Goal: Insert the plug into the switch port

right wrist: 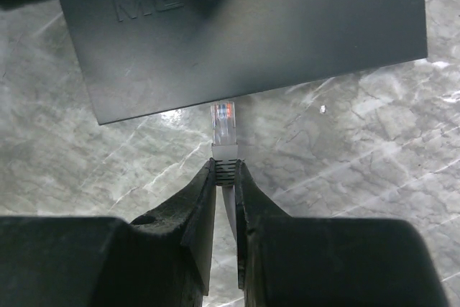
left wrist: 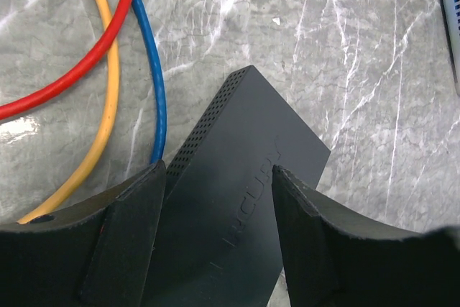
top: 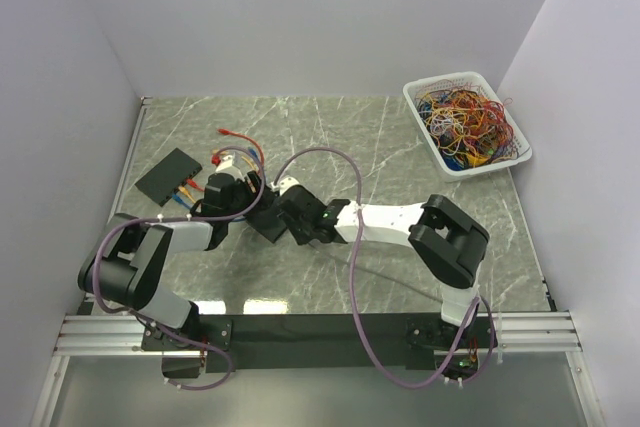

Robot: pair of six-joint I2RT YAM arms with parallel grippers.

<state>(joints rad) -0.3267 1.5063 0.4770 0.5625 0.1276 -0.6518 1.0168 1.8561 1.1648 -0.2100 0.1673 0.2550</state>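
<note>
Well left of the switch [top: 268,227], a flat black box [top: 168,175] is lying on the marble table [top: 400,137]. Just left of the switch, 3 cables are curving over the stone: red [left wrist: 86,62], yellow [left wrist: 108,106] and blue [left wrist: 154,84]. The left gripper [left wrist: 219,174] is standing astride the switch, 1 finger [left wrist: 129,235] along its perforated side and the other over its far edge. The jaws are spread wide, and I cannot tell whether they are actually pressing on it. On the switch's near edge, the clear plug [right wrist: 223,124] is pointing straight in, its tip touching that edge or just under it. The right gripper [right wrist: 225,167] is pinching the plug's rear end tightly between 2 nearly closed fingers. Far right of the switch, a white basket [top: 470,169] is sitting at the table's back corner, holding tangled coloured wires [top: 465,125].
</note>
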